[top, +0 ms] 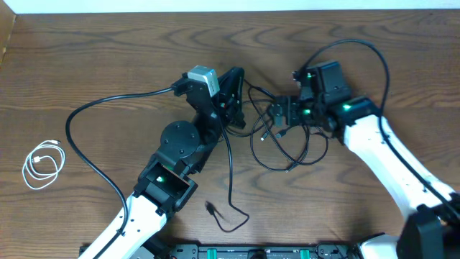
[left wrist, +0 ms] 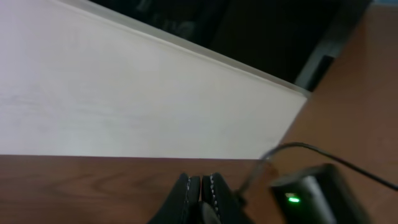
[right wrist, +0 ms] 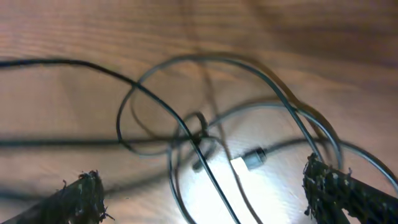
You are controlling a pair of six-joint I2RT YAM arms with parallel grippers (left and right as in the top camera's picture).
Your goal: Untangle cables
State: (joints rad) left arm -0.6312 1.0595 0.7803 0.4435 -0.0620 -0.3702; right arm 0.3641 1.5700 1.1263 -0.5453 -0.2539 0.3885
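Note:
Two thin black cables [top: 287, 147] lie looped over each other on the wooden table between my grippers. One black cable [top: 230, 169] runs from my left gripper [top: 236, 97] down to a small plug [top: 212, 208]. In the left wrist view the left gripper [left wrist: 200, 186] is shut, with a dark strand between the fingers. My right gripper [top: 273, 122] is open. In the right wrist view its fingers [right wrist: 205, 193] straddle the crossing loops [right wrist: 196, 134] and a plug end [right wrist: 252, 160] just below. The white cable [top: 43, 164] lies coiled at the far left.
The thick black cable [top: 79, 115] fixed to the left arm loops over the table's left half. The one [top: 359, 50] fixed to the right arm arches at the back right. A pale wall [left wrist: 124, 93] runs along the table's far edge.

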